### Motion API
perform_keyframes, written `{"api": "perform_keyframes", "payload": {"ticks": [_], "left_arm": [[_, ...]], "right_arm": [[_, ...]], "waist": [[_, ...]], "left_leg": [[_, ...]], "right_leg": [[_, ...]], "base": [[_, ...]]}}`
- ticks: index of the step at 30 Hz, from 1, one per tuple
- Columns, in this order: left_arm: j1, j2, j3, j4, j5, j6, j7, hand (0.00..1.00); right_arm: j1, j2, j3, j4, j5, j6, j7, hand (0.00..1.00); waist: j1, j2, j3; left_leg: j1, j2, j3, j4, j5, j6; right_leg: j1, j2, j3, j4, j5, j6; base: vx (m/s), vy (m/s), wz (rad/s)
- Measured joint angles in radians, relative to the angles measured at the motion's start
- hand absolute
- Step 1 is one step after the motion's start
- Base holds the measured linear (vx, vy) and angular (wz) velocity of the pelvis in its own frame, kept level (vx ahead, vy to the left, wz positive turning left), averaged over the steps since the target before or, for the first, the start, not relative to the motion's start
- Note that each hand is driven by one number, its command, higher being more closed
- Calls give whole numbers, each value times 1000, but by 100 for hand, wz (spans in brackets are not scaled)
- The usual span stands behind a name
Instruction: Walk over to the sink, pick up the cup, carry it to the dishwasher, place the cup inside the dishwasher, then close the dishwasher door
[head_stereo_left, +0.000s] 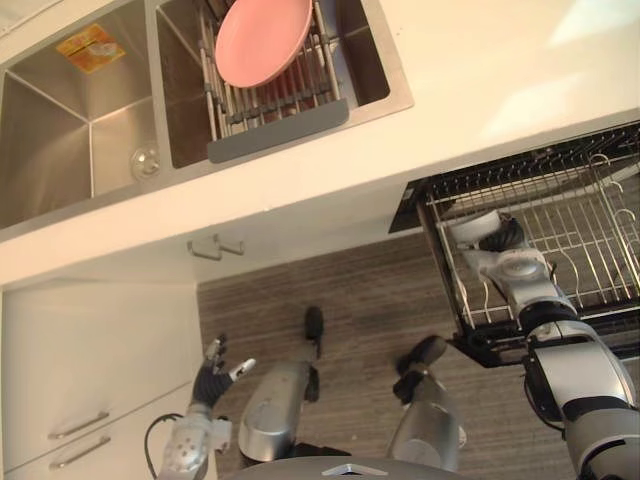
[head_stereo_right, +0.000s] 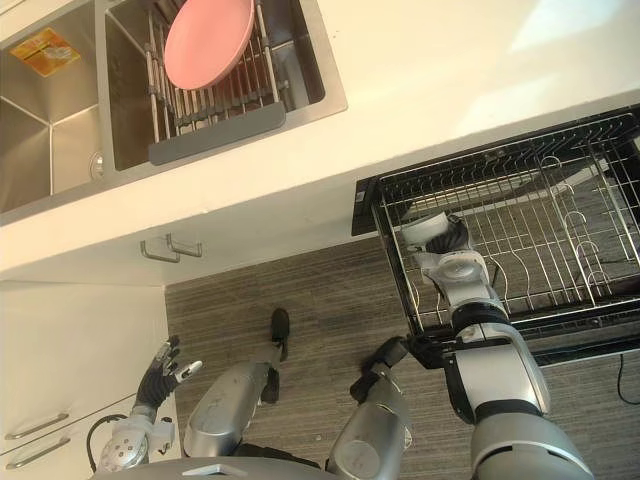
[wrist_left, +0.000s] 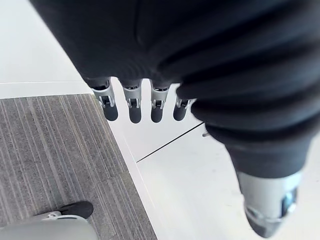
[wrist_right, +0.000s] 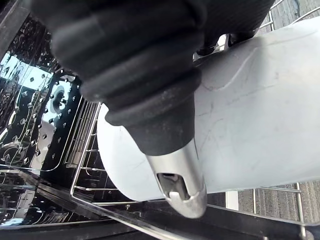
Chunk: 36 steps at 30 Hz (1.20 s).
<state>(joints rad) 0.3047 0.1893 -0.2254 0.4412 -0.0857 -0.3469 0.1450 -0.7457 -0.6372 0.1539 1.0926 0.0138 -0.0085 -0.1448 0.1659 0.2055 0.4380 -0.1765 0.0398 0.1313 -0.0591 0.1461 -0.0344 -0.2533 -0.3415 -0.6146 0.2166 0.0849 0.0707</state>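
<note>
A white cup (wrist_right: 260, 115) lies on its side in my right hand (head_stereo_left: 507, 243), which is shut on it, thumb (wrist_right: 182, 187) pressed across its wall. Hand and cup (head_stereo_right: 424, 228) sit over the left end of the pulled-out wire dishwasher rack (head_stereo_left: 575, 225), low among its wires. I cannot tell whether the cup touches the rack. My left hand (head_stereo_left: 212, 375) hangs open and holding nothing, down by the white cabinet front, its fingers (wrist_left: 131, 107) straight.
A steel double sink (head_stereo_left: 60, 130) is set in the pale countertop (head_stereo_left: 470, 70); its right basin holds a drying rack with a pink plate (head_stereo_left: 262, 40). White drawers (head_stereo_left: 80, 380) stand at lower left. Grey wood-look floor (head_stereo_left: 350, 300) lies between.
</note>
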Motion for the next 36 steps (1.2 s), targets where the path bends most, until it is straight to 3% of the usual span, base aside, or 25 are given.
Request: {"api": "perform_keyframes", "payload": {"ticks": [1,2,7,10,17,24,26,30,33,36], "left_arm": [[0,0,-8,0,0,-3,-1,0],[0,0,-16,0,1,-5,-2,0],[1,0,-39,3,95,6,35,0],[1,-2,-63,14,140,44,47,0],[-1,-3,-96,57,268,47,72,0],[-3,-2,-81,129,286,78,65,0],[-8,-3,-50,128,285,107,30,0],[-17,-5,4,153,262,158,-11,0],[-23,-8,59,188,235,197,-54,0],[-29,-37,116,257,162,255,-101,0]], "right_arm": [[-22,0,5,16,3,7,14,100],[-42,-1,5,28,26,16,28,0],[-58,16,7,28,118,40,50,0],[-50,73,-5,27,119,59,4,0],[60,149,-41,-23,156,40,-108,0],[333,290,-42,-275,187,-81,-177,0],[446,340,-66,-397,185,-112,-208,0],[548,374,-152,-616,174,-148,-207,0],[607,407,-200,-782,176,-190,-177,0],[661,443,-213,-959,270,-233,-48,0]], "waist": [[-2,1,0],[-2,5,2],[-2,18,9],[-5,19,9],[-14,19,2],[-35,-14,-142],[-50,-39,-198],[-66,-73,-237],[-84,-99,-262],[-87,-113,-286]], "left_leg": [[0,-2,0,-1,1,0],[0,-2,-2,-2,3,0],[1,-3,-8,-17,13,-4],[11,-2,-8,-17,16,-3],[81,11,-4,-17,-6,-21],[146,56,37,-5,-52,-38],[183,73,104,-4,-62,-49],[239,82,153,-8,-73,-62],[281,91,186,-15,-85,-72],[304,102,226,-14,-108,-76]], "right_leg": [[-6,-5,3,12,-7,0],[-7,-7,3,18,-13,-4],[-23,-19,4,58,-32,-3],[-23,-23,11,78,-45,-4],[51,-2,17,53,-67,2],[149,87,39,-81,-32,16],[208,113,38,-141,-11,19],[272,150,61,-222,19,23],[309,173,86,-271,36,22],[325,193,116,-297,47,19]], "base": [[0,0,0],[0,0,0],[-24,-39,4],[0,-47,0],[2,-45,-3],[101,-80,-17],[130,-69,-12],[94,-50,-28],[39,-25,-30],[-3,-1,-33]]}}
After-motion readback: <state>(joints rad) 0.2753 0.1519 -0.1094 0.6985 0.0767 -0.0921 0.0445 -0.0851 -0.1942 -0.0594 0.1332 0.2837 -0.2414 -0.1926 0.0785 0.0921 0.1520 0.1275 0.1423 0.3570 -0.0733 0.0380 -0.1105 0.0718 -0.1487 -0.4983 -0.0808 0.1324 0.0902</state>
